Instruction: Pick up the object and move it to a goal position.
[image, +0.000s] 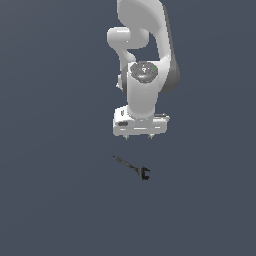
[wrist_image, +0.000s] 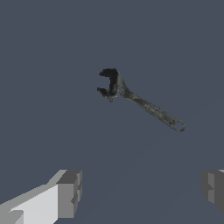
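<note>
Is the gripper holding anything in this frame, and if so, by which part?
Nothing is held. The white gripper is open and hangs apart from the small dark wrench with a grey shaft and black forked head, which lies untouched.

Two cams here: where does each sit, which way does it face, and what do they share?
Exterior view: off the arm, facing the white arm, with the wrench lying on the dark floor below the claw; arm links, wrist and hand show.
Wrist view: mounted on the wrist, looking along the claw at the wrench on the floor; only the two grey fingertips show, spread wide apart.
Shared: the wrench, the floor and the claw; the wrench lies free, untouched.
</note>
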